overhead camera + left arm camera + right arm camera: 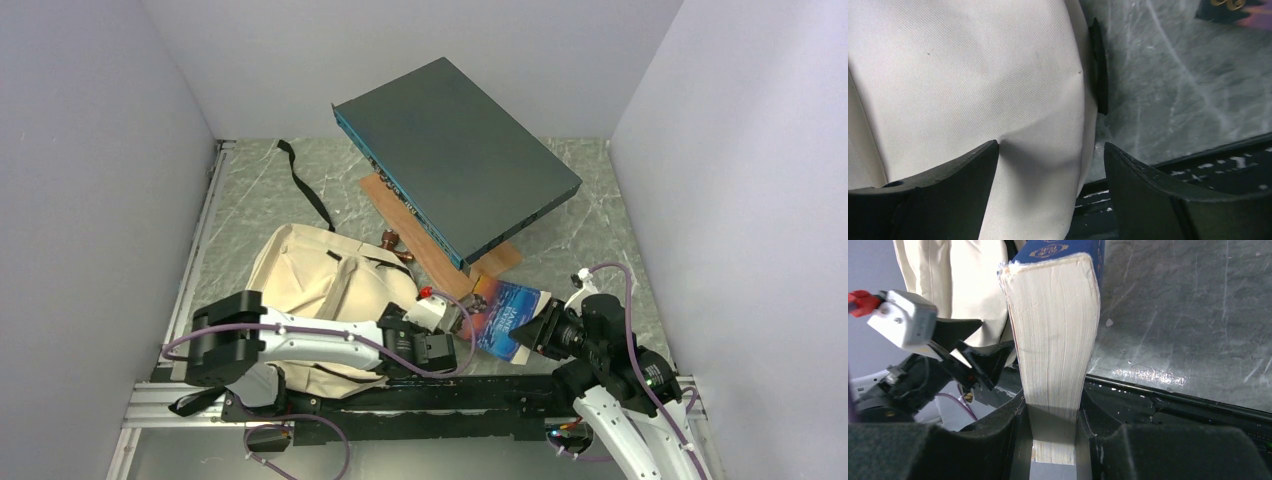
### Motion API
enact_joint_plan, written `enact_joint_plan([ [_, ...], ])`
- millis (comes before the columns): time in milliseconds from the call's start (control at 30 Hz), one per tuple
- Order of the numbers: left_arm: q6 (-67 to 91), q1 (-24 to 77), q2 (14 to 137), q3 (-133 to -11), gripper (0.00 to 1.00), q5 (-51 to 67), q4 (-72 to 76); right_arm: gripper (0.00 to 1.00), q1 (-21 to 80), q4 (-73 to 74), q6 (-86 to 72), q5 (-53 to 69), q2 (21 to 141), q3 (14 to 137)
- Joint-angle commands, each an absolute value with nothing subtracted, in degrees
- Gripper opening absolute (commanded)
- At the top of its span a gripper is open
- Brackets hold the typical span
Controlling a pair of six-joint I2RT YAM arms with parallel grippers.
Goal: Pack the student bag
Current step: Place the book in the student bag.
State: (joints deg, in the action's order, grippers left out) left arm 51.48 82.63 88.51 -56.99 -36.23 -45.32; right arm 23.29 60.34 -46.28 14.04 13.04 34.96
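The cream student bag (320, 290) lies on the marble table at the left, with its cloth filling the left wrist view (973, 85). My left gripper (462, 325) stands open at the bag's right edge (1052, 150). A fold of cloth lies between its jaws, against the left finger and apart from the right one. A black tab (1099, 65) sits on the bag's edge. My right gripper (535, 335) is shut on a thick blue-covered book (508, 315), held page-edge up (1053, 330) just right of the bag, its jaws (1054, 410) pressed on both covers.
A big dark grey flat box (455, 150) rests tilted on a wooden board (430, 245) at the back. A black strap (305, 185) trails behind the bag. A small brown object (392, 240) lies by the board. A black rail (430, 395) runs along the near edge. Walls close in on both sides.
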Motion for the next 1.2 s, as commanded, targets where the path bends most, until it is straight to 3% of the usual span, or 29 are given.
enact_joint_plan([
  [0, 58.78, 83.87, 91.39, -60.36, 0.78, -42.02, -52.93, 0.00, 23.39, 50.53, -46.39, 16.41, 12.48, 36.21],
  [67, 60.46, 83.92, 90.94, -60.43, 0.66, -43.72, -55.92, 0.00, 23.42, 50.58, -46.21, 17.07, 12.39, 36.02],
  [167, 61.92, 84.01, 88.01, -61.19, 0.39, -45.14, -59.46, 0.00, 23.36, 52.11, -43.26, 19.46, 13.35, 36.64],
  [267, 59.31, 83.98, 79.18, -58.88, 0.26, -43.96, -56.27, 0.00, 23.42, 54.84, -38.91, 23.36, 16.24, 39.33],
  [467, 53.40, 83.85, 55.22, -48.03, 0.01, -41.42, -40.18, 0.00, 23.38, 42.51, -45.98, 49.20, 18.84, 36.46],
  [600, 51.40, 82.70, 42.22, -41.88, 0.00, -42.16, -34.82, 0.00, 23.40, 20.67, -64.37, 58.98, 16.90, 28.59],
  [767, 47.98, 80.99, 35.48, -40.44, 0.00, -40.54, -34.08, 0.00, 23.74, -12.13, -84.78, 61.56, 20.14, 16.77],
  [1000, 42.22, 80.84, 33.09, -43.57, 0.00, -38.20, -33.05, 0.00, 30.03, -39.88, -91.75, 52.70, 35.24, 11.21],
  [1167, 40.13, 80.75, 33.37, -45.66, 0.00, -36.41, -33.99, 0.00, 38.31, -44.12, -86.19, 46.12, 45.41, 14.05],
])
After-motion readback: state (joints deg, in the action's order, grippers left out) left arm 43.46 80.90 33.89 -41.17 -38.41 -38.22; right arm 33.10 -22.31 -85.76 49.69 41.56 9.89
